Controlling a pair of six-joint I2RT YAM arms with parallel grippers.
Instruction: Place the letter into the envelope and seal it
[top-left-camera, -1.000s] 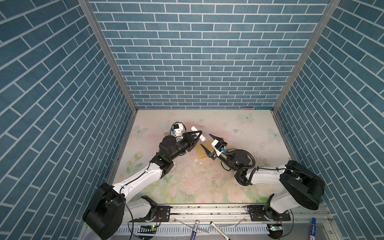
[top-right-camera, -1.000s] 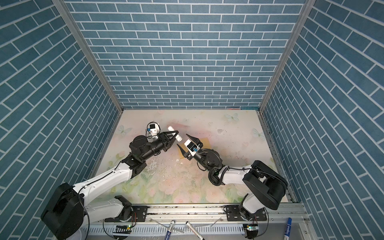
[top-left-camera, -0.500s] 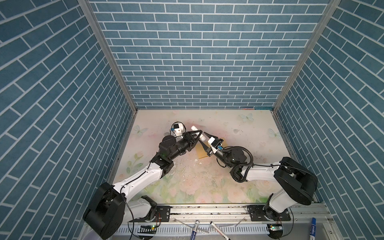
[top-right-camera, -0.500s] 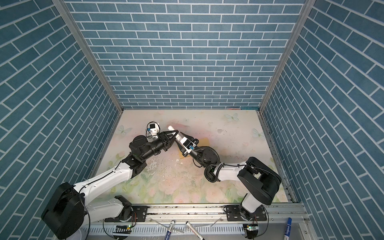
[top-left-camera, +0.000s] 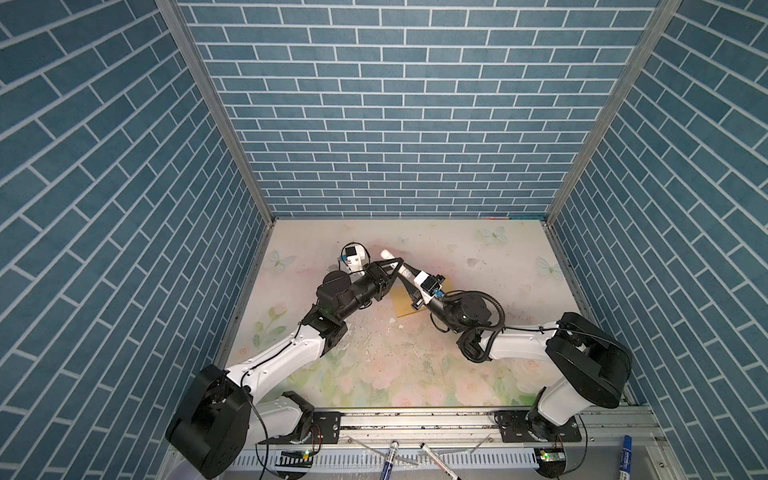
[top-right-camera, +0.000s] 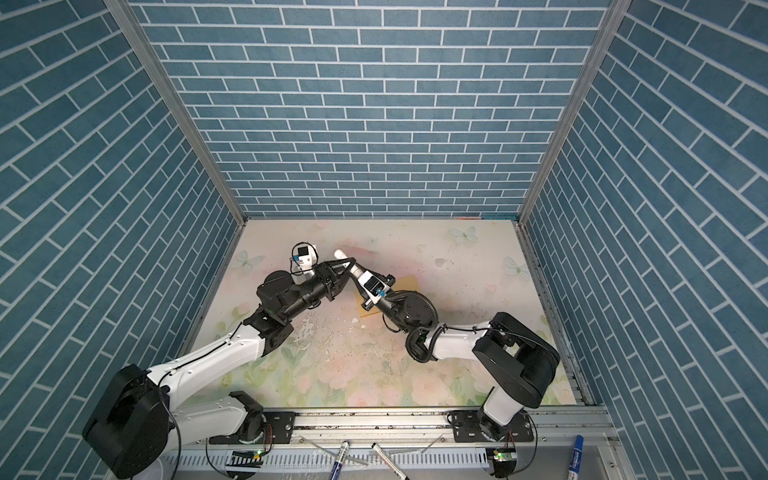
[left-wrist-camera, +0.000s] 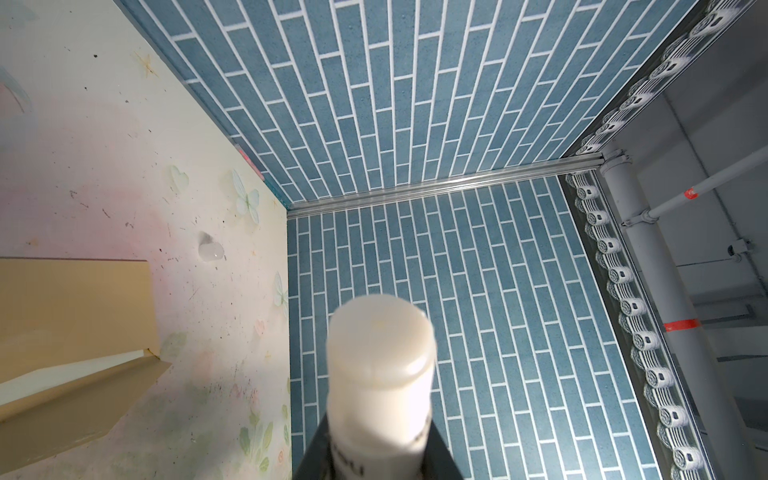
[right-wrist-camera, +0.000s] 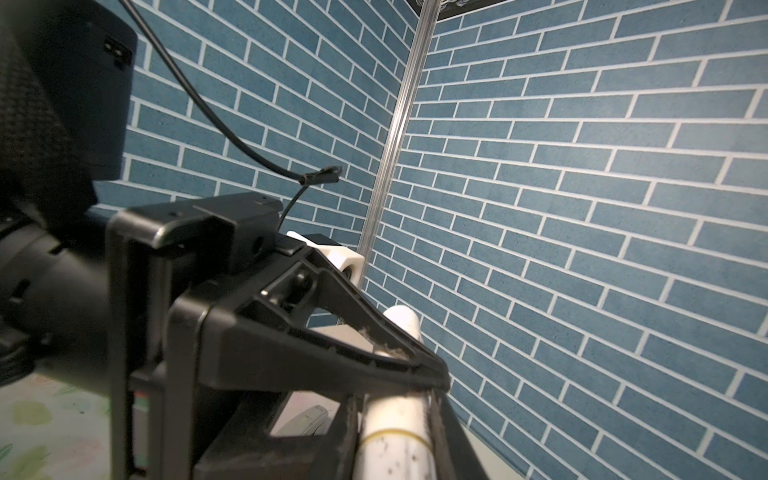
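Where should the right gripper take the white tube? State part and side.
The barrel end nearest the right gripper: the left gripper pinches the white tube near its middle, other end pointing away. Come along the tube from the right, jaws flanking the round barrel, as they stand now.

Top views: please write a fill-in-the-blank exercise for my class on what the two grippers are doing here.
The tube clamped in the left gripper is ____ in colour.
The right gripper grips the ____ tube.
The envelope lies on the table, touched by ____ gripper.
The walls show a blue ____ pattern.
Missing words: white; same; neither; brick.
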